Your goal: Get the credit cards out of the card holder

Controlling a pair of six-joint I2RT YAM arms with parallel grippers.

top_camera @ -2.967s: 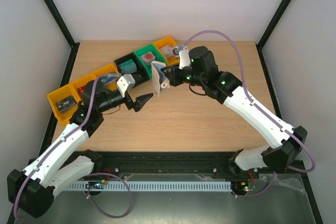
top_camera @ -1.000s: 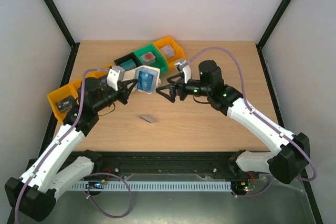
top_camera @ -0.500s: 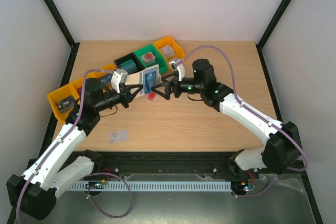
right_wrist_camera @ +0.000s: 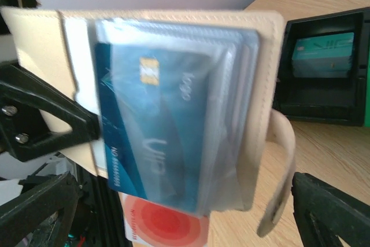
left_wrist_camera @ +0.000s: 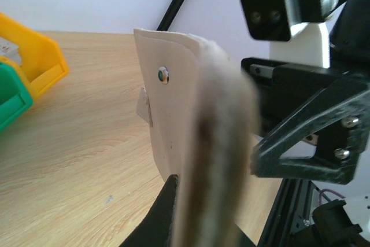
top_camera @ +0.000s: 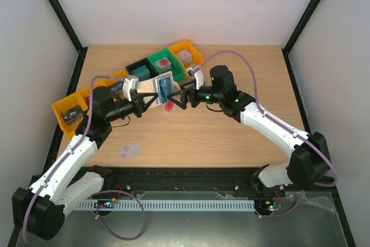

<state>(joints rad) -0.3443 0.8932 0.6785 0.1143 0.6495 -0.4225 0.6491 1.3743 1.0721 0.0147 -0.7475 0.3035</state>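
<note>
Top external view is showing a row of bins [top_camera: 58, 110] sitting along the back left of the counter [top_camera: 231, 137]. A loose card [top_camera: 130, 150] is lying flat near the front left, well apart from the rest. The left pincer [top_camera: 151, 100] is clenching the card holder [top_camera: 163, 87], holding it open above the counter. A blue card [right_wrist_camera: 156, 137] is sitting in its clear pocket and a red-marked card [right_wrist_camera: 165, 224] is sticking out below. The right pincer [top_camera: 177, 100] is hanging released just beside the holder, facing it.
</note>
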